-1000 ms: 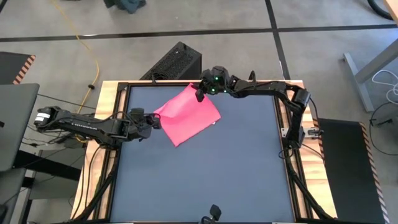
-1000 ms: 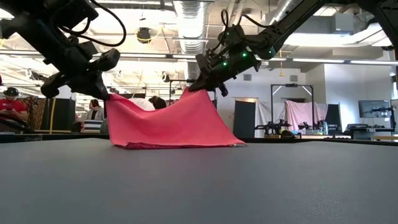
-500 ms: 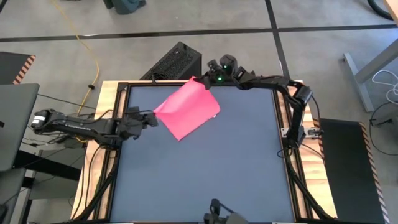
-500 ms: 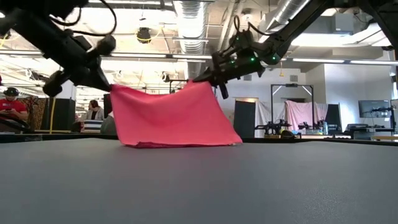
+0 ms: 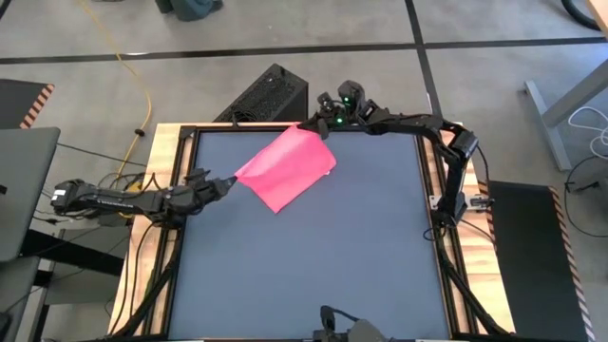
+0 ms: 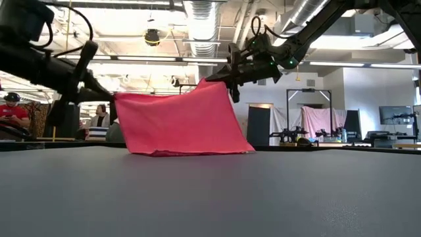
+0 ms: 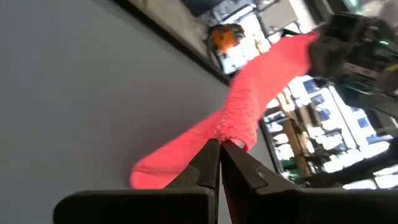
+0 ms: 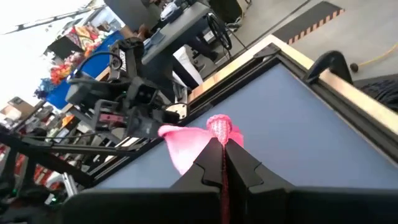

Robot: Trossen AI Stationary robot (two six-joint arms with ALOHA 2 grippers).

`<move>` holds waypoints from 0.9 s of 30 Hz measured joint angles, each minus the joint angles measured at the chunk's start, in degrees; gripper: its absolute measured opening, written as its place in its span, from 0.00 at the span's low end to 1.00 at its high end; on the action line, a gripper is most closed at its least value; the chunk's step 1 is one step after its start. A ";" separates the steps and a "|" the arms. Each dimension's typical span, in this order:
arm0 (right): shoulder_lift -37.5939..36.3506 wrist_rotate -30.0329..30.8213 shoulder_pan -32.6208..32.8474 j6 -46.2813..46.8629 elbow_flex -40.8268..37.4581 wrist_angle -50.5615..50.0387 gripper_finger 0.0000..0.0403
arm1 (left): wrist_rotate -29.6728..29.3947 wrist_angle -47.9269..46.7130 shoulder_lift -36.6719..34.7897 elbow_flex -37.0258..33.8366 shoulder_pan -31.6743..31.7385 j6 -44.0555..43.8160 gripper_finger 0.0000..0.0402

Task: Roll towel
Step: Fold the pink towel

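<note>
Both claws, the left gripper [image 5: 231, 178] and right gripper [image 5: 318, 125], are pinched tight on corners of the towel [image 5: 285, 168], hanging taut at the high view's upper centre; lay it flat evenly before rolling.

We see a dark grey table [image 5: 313, 247], wooden-edged, the pink towel [image 5: 285, 169] touching it near its far edge
</note>
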 joint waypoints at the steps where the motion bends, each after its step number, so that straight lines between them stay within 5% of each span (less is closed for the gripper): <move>1: 0.00 0.09 0.02 -0.58 0.00 0.00 0.05 | 0.08 0.80 -0.32 0.00 -0.04 0.95 0.00; 12: 0.00 -1.05 -0.67 2.91 0.00 11.34 0.06 | 1.37 2.19 -0.21 1.91 -0.62 5.29 0.00; 19: 0.00 3.31 -2.11 3.12 0.00 1.57 0.06 | -1.07 0.42 -0.23 5.75 -0.13 10.39 0.00; 27: -2.75 2.47 4.22 2.70 0.00 0.58 0.06 | 4.11 0.61 -0.19 10.30 -2.32 12.28 0.00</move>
